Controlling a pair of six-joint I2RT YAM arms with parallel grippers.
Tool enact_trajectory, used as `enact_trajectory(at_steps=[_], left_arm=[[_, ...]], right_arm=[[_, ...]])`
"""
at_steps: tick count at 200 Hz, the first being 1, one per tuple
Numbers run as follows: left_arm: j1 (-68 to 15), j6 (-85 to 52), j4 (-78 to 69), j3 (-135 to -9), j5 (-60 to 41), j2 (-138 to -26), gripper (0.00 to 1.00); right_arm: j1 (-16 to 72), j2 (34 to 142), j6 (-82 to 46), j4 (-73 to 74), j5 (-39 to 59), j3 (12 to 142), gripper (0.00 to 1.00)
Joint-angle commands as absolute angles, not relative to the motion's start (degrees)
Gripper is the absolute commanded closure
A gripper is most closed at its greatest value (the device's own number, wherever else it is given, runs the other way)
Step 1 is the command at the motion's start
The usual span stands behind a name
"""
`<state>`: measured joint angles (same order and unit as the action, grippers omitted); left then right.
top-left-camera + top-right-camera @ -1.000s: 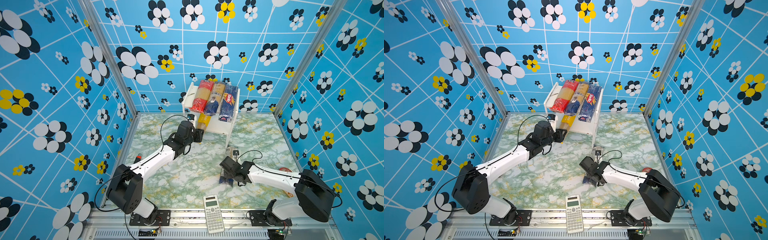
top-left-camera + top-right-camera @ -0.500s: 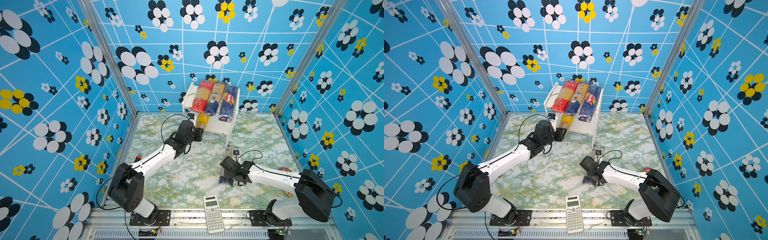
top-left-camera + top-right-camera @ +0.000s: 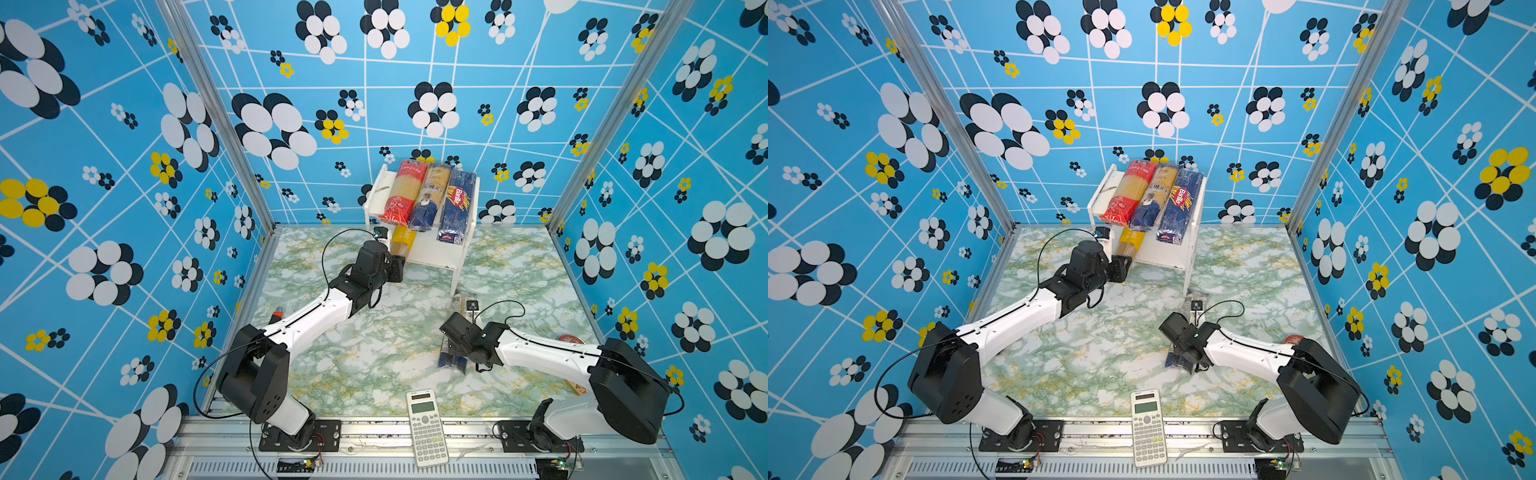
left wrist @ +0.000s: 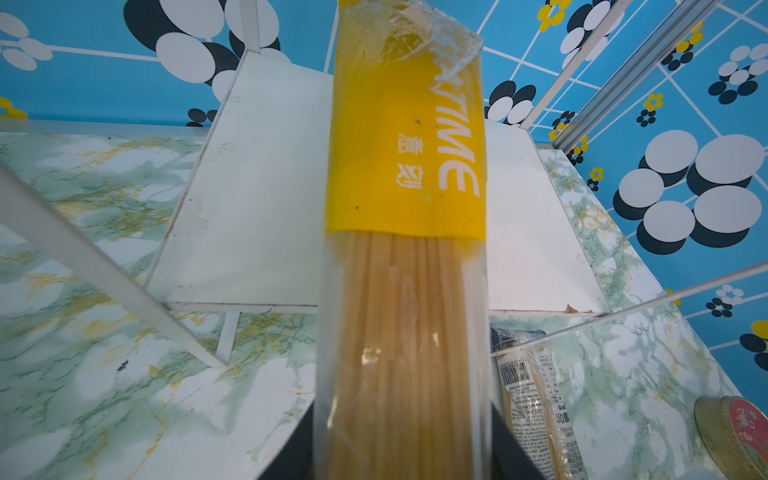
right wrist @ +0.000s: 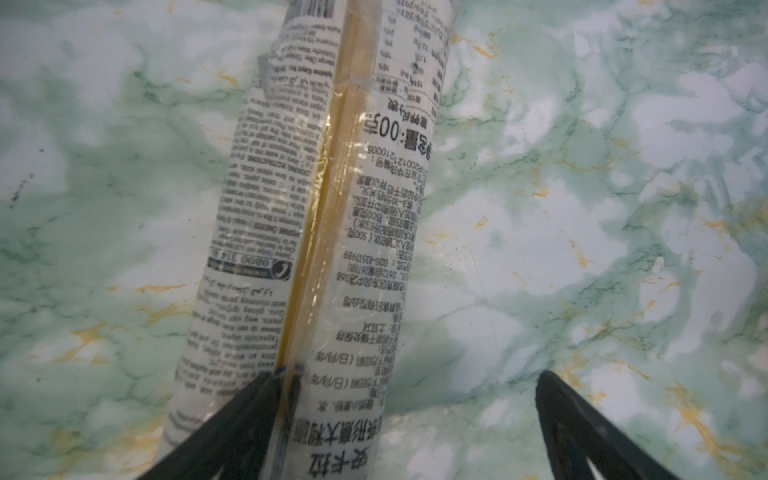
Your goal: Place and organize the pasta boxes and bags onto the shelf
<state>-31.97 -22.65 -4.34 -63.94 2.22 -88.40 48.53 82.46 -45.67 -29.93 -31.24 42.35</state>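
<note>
The white shelf (image 3: 440,254) (image 3: 1168,254) stands at the back. On its top tier lie a red-ended bag (image 3: 402,192), a navy-ended bag (image 3: 430,199) and a blue Barilla box (image 3: 457,203). My left gripper (image 3: 395,268) (image 4: 401,440) is shut on a yellow bag (image 3: 402,241) (image 4: 405,166), whose far end reaches over the lower board (image 4: 249,187). Another navy-ended clear bag (image 3: 453,361) (image 5: 332,208) lies flat on the table. My right gripper (image 3: 451,351) (image 5: 399,415) hangs open over it, one finger (image 5: 232,432) overlapping the bag.
A white calculator (image 3: 426,428) lies at the front edge. At the right, beside the right arm, sits a round red tin (image 3: 569,338) (image 4: 735,432). An orange-tipped tool (image 3: 276,311) shows under the left arm. Patterned blue walls close in three sides.
My left gripper has edged toward the shelf, sliding the yellow bag a little farther onto the lower board. The right arm has not moved.
</note>
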Motion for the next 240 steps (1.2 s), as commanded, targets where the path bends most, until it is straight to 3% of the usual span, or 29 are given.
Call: enact_trajectory(at_steps=[1,240], left_arm=[[-32.2,-21.6,-14.8,-68.2,4.1,-86.7,0.92],[-33.0,-24.1,-21.0,-66.1,8.2,-89.6,0.86]], right_arm=[[47.7,83.6,-44.9,-32.6,-32.5,41.3,0.01],[47.6,82.5,-45.1,-33.3,-32.8,39.6,0.01]])
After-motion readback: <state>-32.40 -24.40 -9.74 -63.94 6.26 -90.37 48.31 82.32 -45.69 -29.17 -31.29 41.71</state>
